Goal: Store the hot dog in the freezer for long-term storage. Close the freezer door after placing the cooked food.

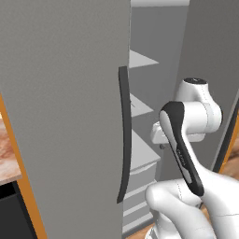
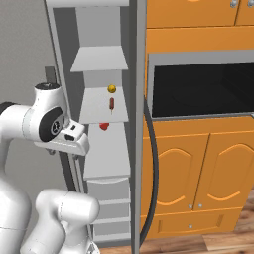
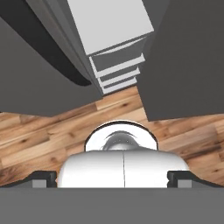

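So the hot dog (image 2: 111,104) is already sitting on a white shelf (image 2: 104,115) inside the freezer (image 2: 101,30), long axis running front to back, just below a small yellow ball (image 2: 112,89) and above a red lump (image 2: 103,126). From the hot dog, my gripper (image 3: 124,178) is down and out in front, jaws spread wide, nothing held, pointing at the wood floor (image 3: 39,140). The freezer door (image 1: 60,116) hangs open beside the arm. I can't read any labels anywhere.
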